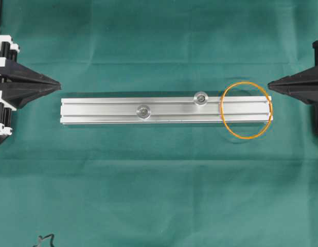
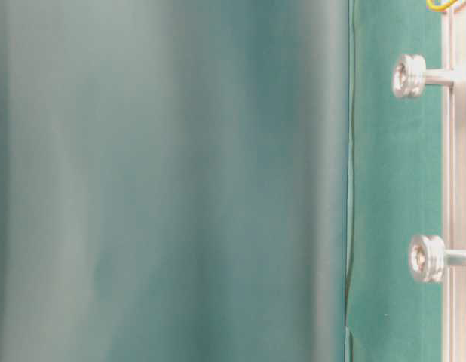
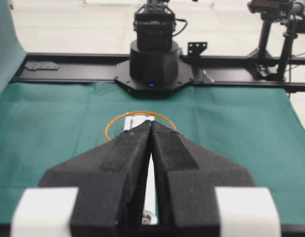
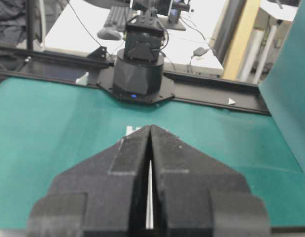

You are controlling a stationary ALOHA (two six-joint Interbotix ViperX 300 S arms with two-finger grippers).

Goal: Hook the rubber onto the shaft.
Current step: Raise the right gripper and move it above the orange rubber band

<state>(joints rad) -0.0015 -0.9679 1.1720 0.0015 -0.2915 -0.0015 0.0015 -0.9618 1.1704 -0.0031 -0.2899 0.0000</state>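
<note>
The orange rubber band (image 1: 246,110) lies as a closed loop over the right end of the silver rail (image 1: 97,111) on the green cloth. Two silver shafts stand on the rail, one near the middle (image 1: 144,111) and one further right (image 1: 200,97). Both show in the table-level view (image 2: 409,75) (image 2: 427,258). My left gripper (image 1: 59,83) is shut and empty, just off the rail's left end. My right gripper (image 1: 269,84) is shut and empty, just off the rail's right end, beside the band. The band shows in the left wrist view (image 3: 113,124) beyond the shut fingertips (image 3: 151,123).
The green cloth (image 1: 159,185) covers the table. A raised green backdrop (image 2: 173,181) fills most of the table-level view. The arm bases stand on black frames at both ends (image 3: 153,59) (image 4: 140,69). A small black object (image 1: 46,240) lies at the front left edge.
</note>
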